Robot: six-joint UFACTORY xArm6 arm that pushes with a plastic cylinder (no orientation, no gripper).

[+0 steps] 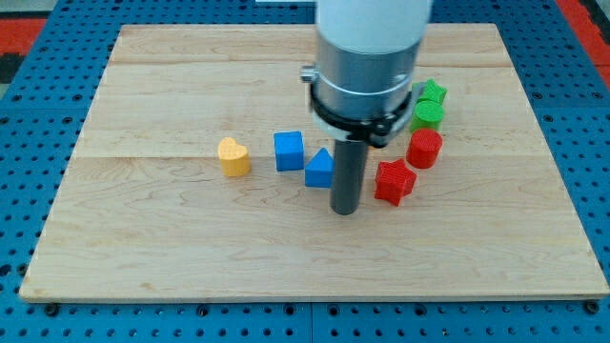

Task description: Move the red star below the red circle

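Tip (345, 211) just left of red star (394, 181), below red circle (424, 149); no pincer visible.

This looks like a robotics lab bench: a pale wooden tabletop (172, 248) lies on a blue perforated metal mounting plate (29, 114), with a red perforated panel (583, 17) at two o'clock and a grey-and-white cylindrical robot arm (367, 57) at twelve.

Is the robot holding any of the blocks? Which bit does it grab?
Nothing is held. I only have a rod for pushing. My tip rests on the board, just left of the red star and below the blue triangle block.
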